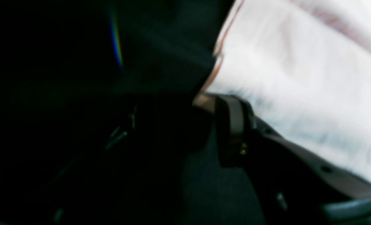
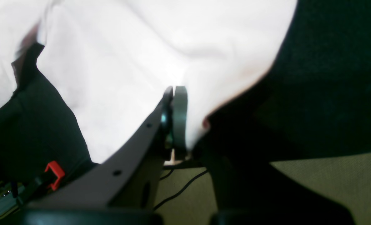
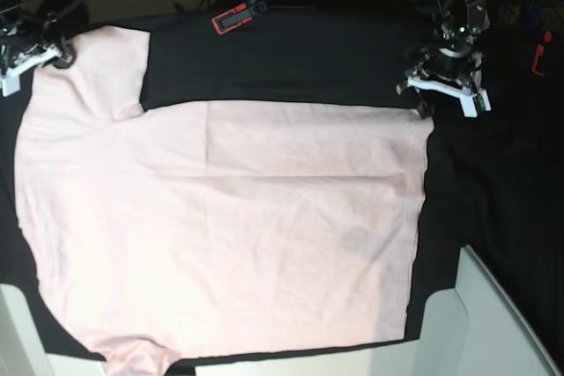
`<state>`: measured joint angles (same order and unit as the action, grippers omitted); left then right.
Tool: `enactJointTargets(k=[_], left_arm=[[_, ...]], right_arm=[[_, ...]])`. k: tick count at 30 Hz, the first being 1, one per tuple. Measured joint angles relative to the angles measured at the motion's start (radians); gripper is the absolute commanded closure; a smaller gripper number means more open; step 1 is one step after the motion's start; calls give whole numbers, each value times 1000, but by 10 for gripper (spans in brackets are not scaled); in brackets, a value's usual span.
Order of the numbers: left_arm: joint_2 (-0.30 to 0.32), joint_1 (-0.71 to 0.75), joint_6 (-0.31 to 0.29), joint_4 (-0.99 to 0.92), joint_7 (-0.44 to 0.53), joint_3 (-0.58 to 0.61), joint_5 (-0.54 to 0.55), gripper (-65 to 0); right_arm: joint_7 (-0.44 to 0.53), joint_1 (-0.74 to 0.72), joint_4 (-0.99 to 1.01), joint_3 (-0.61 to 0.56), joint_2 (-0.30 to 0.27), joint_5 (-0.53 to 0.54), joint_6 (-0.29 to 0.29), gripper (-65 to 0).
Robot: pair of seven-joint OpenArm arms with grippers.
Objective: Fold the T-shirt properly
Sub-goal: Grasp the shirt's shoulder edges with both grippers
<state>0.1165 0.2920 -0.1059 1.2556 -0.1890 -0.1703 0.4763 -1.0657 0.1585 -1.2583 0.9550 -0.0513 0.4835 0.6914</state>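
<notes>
Pale pink T-shirt (image 3: 220, 226) lies spread plain side up over most of the black-clothed desk (image 3: 308, 59), hem edge toward the base view's right, one sleeve reaching up at top left, the other at the bottom edge. Right hand (image 2: 175, 93), at top left in base view, sits at that upper sleeve w/ its fingers (image 2: 180, 115) pressed together, a fold of the pink fabric pinched betw. them per the wrist cam. Left hand (image 3: 423, 105), at top right in base view, is down at the shirt's upper hem corner; its wrist cam is blurred and dark, one finger (image 1: 232, 125) lying against the cloth edge, the other deep in shadow, but the jaws are apart, not clamped on the fabric. A black-and-red clamp (image 3: 233, 17) lies at the desk's far edge, cables behind it. Fabric shows faint creases near the middle.
</notes>
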Motion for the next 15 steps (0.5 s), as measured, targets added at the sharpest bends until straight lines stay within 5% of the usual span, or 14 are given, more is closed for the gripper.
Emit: enactJointTargets(k=[9,15], left_arm=[[0,-10,-7,-8,3,0,0,-317],[-10,1,-154,5,-13,-8,0,-319]], right_arm=[[1,0,0,0,0,0,0,0],[2,0,0,0,0,0,0,0]])
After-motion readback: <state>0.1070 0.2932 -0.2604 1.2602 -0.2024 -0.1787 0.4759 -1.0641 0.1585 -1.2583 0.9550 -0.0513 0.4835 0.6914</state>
